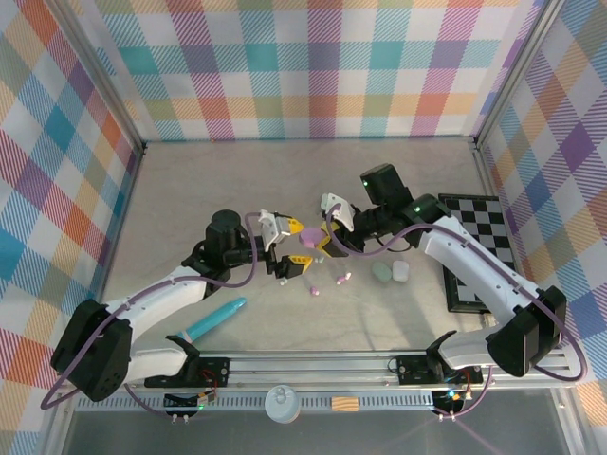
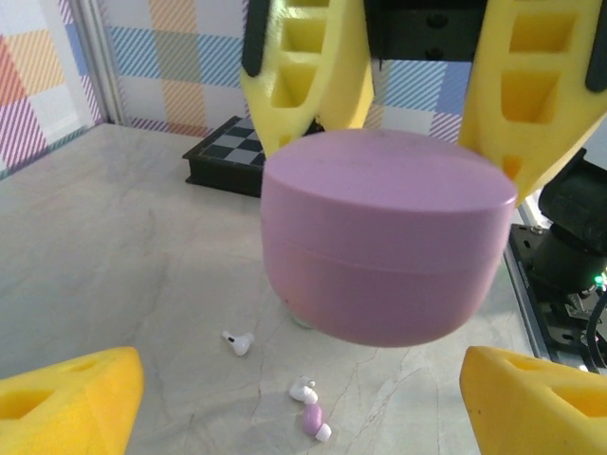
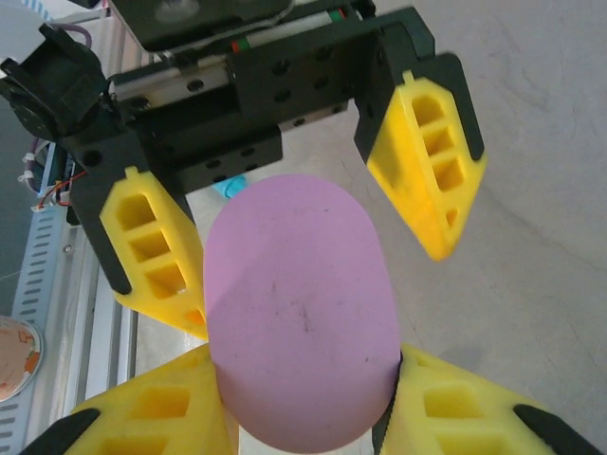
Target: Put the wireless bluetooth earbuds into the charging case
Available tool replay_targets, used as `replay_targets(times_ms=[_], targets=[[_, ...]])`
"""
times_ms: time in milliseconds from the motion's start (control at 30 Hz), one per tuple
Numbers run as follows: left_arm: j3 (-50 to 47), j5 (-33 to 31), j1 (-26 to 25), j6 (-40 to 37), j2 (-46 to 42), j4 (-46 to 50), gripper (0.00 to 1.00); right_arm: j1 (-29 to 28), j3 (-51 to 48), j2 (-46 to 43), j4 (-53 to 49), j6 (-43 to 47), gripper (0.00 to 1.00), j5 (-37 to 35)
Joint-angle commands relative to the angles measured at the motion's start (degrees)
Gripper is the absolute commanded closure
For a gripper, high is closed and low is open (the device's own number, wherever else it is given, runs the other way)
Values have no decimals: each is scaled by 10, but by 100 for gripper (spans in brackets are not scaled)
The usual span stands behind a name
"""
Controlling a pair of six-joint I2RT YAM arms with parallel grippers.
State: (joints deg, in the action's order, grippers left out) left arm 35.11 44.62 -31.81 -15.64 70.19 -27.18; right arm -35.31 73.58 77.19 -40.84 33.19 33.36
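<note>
Two helpers: my right gripper pinches the purple charging case above the worktop's middle so my left gripper, spread wide around it, can open it, I think.

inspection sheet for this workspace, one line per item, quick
surface: pale table, no spills seen
job's things: purple case closed and lifted off the table; loose earbuds lying under it; mint case and white case side by side
clutter: turquoise stick; checkerboard at the right edge
grippers: right gripper shut on purple case; left gripper open, fingers either side of the case
cables: purple cables looped along both arms, none lying on the earbuds
surroundings: plaid walls on three sides
</note>
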Motion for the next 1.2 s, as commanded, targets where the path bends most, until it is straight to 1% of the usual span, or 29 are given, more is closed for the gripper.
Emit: replay_targets(times_ms=[0,233,400,533,700,733,767,867,967,1033,1167], targets=[[11,45,-9,-23,3,-51,15,1,29,6,-22,22,74,42],[6,55,-9,45,6,-117,22,1,47,18,-37,38,74,42],[4,65,-9,81,5,-156,25,1,57,24,-63,51,75,41],[9,74,-9,81,7,-149,31,1,58,22,-59,53,75,39],[16,85,-9,82,11,-142,42,1,60,23,-59,57,75,35],[17,86,-9,83,12,-141,47,1,59,24,-60,58,75,35],[19,88,-9,83,11,-139,49,1,59,24,-61,60,75,34],[20,91,-9,83,10,-136,50,1,59,25,-64,65,75,27],[21,89,-8,84,11,-137,46,1,60,27,-65,66,75,26],[22,90,-9,86,11,-138,45,1,60,27,-64,67,75,26],[22,92,-9,89,13,-139,47,1,60,26,-62,66,75,25]])
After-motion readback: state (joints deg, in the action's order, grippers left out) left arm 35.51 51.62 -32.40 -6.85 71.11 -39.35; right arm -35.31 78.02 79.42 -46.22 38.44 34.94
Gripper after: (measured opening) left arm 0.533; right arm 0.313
